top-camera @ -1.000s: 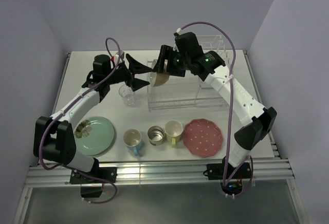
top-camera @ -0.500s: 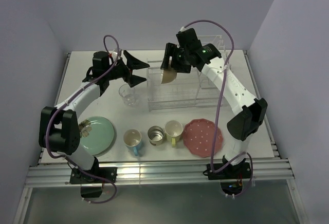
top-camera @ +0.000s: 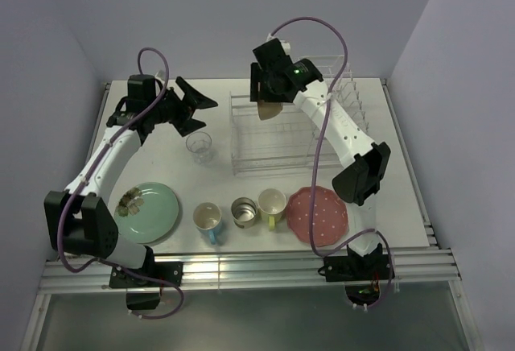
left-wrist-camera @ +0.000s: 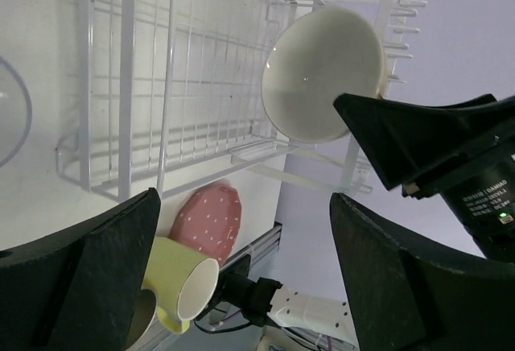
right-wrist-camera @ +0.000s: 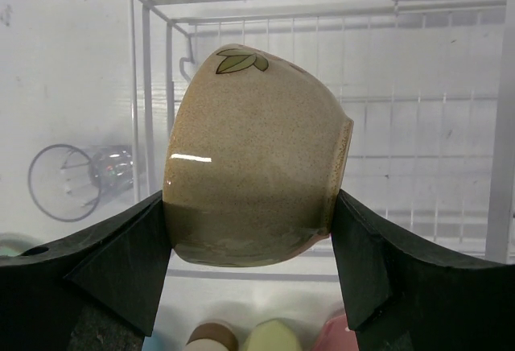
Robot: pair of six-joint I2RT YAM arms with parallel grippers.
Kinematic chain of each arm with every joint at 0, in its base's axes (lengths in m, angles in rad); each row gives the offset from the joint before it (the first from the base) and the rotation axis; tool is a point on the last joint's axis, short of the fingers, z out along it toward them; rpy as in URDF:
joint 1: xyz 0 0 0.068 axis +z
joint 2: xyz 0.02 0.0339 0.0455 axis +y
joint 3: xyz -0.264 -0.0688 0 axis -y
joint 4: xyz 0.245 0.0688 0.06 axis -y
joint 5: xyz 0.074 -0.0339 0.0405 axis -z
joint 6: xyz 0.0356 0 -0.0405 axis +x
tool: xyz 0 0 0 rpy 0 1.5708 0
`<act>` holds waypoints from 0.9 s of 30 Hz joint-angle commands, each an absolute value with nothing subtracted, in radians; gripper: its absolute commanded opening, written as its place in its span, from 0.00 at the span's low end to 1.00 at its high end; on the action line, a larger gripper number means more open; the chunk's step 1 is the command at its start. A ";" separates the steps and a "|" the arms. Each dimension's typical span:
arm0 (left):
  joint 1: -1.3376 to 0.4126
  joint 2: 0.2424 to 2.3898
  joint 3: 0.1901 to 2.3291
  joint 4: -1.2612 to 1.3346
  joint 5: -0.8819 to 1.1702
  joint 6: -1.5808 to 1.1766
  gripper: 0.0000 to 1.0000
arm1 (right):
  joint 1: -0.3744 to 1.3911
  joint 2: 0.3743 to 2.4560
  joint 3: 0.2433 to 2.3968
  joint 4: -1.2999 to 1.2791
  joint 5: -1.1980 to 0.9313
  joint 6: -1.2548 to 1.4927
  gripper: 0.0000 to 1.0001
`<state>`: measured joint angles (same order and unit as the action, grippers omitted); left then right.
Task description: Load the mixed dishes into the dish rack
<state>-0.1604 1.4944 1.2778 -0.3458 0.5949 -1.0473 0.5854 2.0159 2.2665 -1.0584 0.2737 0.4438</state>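
Right gripper (right-wrist-camera: 253, 246) swung its pinched cream bowl (right-wrist-camera: 249, 166) back over the white wire rack (top-camera: 273, 154). Bowl on edge, mouth facing left, low basket directly beneath. Left gripper (top-camera: 197, 113) spread, empty, retreated left.

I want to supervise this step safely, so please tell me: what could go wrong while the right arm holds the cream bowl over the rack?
1. The right gripper pinches the cream bowl by its smooth outer wall, tilted on its side above the dish rack; it might slip and hit the wires.
2. The open left gripper hangs near the clear glass; a careless move could knock it over.
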 commanded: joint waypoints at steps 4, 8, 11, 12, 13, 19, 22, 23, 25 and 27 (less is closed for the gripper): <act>-0.149 1.358 1.263 -0.471 0.505 -0.973 0.92 | 0.725 2.075 2.361 -1.042 0.598 0.373 0.00; -0.149 1.316 1.253 -0.511 0.480 -0.994 0.91 | 0.773 2.126 2.371 -1.061 0.734 0.379 0.00; -0.149 1.287 1.241 -0.537 0.469 -1.000 0.91 | 0.785 2.163 2.372 -1.090 0.830 0.393 0.00; -0.150 1.284 1.243 -0.552 0.459 -0.999 0.91 | 0.785 2.172 2.365 -1.092 0.848 0.394 0.00; -0.150 1.279 1.239 -0.572 0.457 -0.999 0.91 | 0.785 2.175 2.353 -1.092 0.883 0.393 0.00; -0.150 1.252 1.209 -0.564 0.465 -1.012 0.91 | 0.784 2.212 2.319 -1.080 0.960 0.342 0.00; -0.150 1.246 1.215 -0.574 0.465 -1.014 0.91 | 0.779 2.244 2.318 -1.089 0.988 0.331 0.00; -0.150 1.246 1.219 -0.572 0.465 -1.015 0.91 | 0.773 2.259 2.319 -1.095 1.003 0.333 0.00; -0.152 1.243 1.221 -0.571 0.469 -1.019 0.91 | 0.766 2.269 2.315 -1.104 1.017 0.345 0.00; -0.153 1.238 1.224 -0.574 0.471 -1.016 0.91 | 0.752 2.276 2.303 -1.112 1.044 0.354 0.00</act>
